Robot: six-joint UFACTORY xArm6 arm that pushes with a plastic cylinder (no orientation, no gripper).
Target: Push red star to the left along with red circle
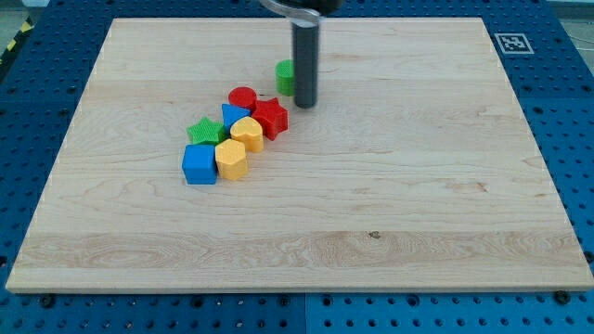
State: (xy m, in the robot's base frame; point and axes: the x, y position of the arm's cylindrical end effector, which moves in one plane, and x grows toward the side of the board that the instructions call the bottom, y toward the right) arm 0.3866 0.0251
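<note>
The red star [271,118] lies near the board's middle, toward the view's top. The red circle [243,97] sits just up and to the left of it, close or touching. My tip [305,104] stands just right of and slightly above the red star, a small gap apart. A green block [285,76] is partly hidden behind the rod, at its left. A blue triangle-like block [235,115] sits below the red circle and just left of the red star.
A cluster lies left of and below the red star: a green star [205,131], a yellow heart-like block [248,132], a yellow hexagon [230,159], a blue cube [199,164]. A marker tag [510,42] sits at the wooden board's [390,213] top right corner.
</note>
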